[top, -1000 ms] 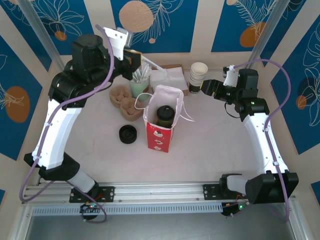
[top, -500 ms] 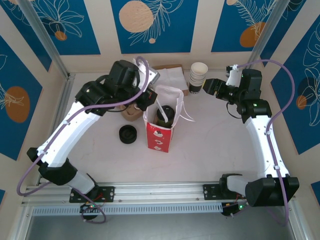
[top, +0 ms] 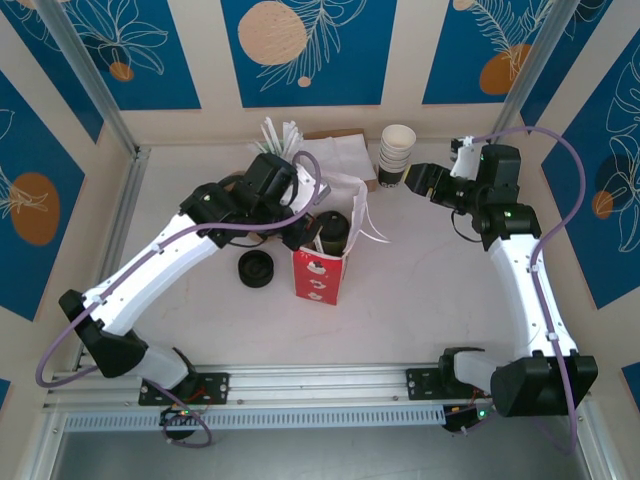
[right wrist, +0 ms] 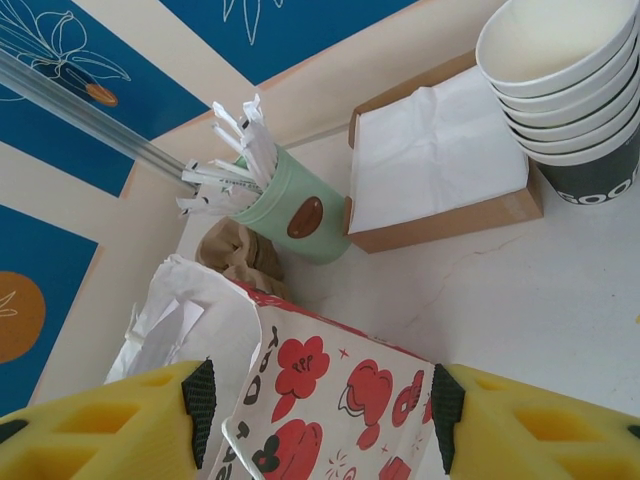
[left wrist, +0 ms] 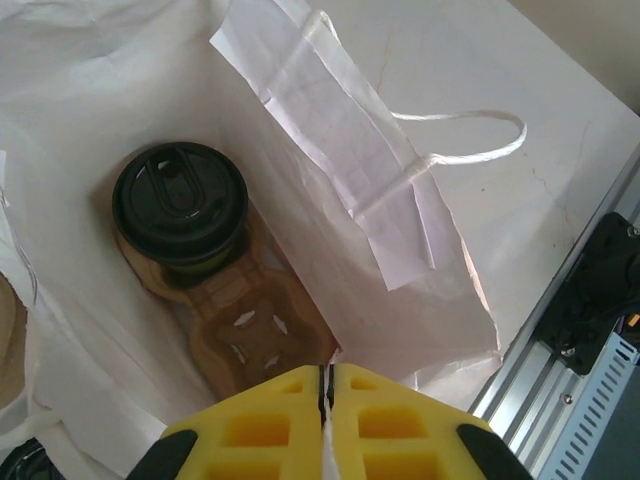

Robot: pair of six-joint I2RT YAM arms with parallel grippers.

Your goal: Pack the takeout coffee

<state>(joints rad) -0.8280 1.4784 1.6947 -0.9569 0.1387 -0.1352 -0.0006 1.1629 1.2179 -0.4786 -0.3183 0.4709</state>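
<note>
- The white paper bag with a red flower print on its front (top: 318, 275) stands upright and open in the middle of the pale table (top: 430, 290). I judge the packing mostly done, because the coffee is already inside the bag.
- My left gripper (left wrist: 327, 378) hangs over the mouth of the bag with its yellow pads almost together. A thin white sliver shows in the slit, and I cannot tell what it is.
- My right gripper (right wrist: 320, 400) is near the stack of white paper cups (top: 397, 150), apart from the bag. Its jaws are wide and hold nothing.
- A brown moulded cardboard carrier (left wrist: 250, 320) lies on the floor of the bag. One of its wells looks empty.
- The small paper cup with a round black plastic lid (left wrist: 180, 198) sits upright in the other well. The lid looks flat and well seated, and it hides most of the dark cup wall.
- I think only small extras or closing the bag may be left.
</note>
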